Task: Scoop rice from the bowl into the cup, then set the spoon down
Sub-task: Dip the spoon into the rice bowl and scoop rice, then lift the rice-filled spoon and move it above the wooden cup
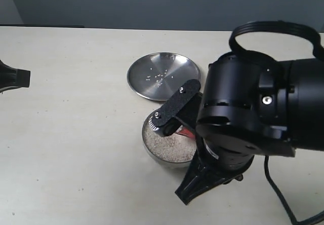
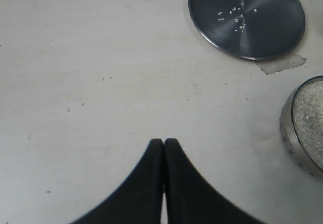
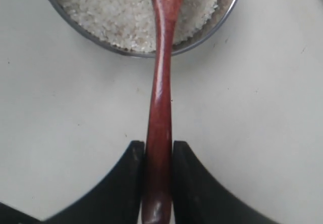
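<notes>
The steel bowl holds white rice and stands in front of the flat plate. My right gripper is shut on the slim handle of the reddish-brown spoon. The handle reaches over the bowl's rim, and its wide end lies over the rice, cut off by the picture's edge. In the exterior view only a red bit of the spoon shows under the arm. My left gripper is shut on nothing, over bare table left of the bowl. The cup is out of view.
A shallow steel plate with a few stray grains lies behind the bowl, also seen as the plate in the left wrist view. The bulky right arm hides the table to the right of the bowl.
</notes>
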Robot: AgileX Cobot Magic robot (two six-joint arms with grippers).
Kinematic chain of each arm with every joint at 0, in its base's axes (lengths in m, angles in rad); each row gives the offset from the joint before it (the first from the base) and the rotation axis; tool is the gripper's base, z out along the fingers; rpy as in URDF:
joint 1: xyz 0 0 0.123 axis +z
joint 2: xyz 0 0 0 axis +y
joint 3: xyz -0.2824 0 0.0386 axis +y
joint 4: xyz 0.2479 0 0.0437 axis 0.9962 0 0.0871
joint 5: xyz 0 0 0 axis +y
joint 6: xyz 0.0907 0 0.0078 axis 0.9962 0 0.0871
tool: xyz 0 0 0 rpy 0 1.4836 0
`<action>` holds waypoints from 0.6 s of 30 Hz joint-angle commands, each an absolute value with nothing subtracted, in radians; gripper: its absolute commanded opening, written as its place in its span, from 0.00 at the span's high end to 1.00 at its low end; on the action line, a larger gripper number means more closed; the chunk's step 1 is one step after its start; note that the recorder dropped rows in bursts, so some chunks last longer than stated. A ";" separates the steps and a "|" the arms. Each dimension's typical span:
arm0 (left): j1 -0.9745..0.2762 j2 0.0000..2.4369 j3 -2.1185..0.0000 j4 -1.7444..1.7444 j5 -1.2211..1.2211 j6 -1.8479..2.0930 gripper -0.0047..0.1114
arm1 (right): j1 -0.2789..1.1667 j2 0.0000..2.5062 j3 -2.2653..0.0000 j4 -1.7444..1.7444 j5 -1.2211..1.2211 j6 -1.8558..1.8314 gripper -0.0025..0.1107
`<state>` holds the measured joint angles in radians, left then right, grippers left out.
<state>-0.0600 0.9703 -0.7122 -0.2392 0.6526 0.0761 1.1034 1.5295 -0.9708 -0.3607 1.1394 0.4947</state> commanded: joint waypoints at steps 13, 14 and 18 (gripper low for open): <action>-0.063 0.972 -0.717 -0.242 0.644 0.076 0.96 | 1.105 1.517 -0.847 -0.362 0.965 0.642 0.98; -0.063 0.972 -0.717 -0.242 0.644 0.076 0.96 | 1.105 1.517 -0.844 -0.365 0.949 0.654 0.98; -0.063 0.972 -0.717 -0.242 0.644 0.076 0.96 | 1.105 1.517 -0.840 -0.386 0.931 0.706 0.98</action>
<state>-0.0600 0.9703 -0.7122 -0.2392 0.6526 0.0761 1.1034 1.5273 -0.8463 -0.3574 0.9481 0.6666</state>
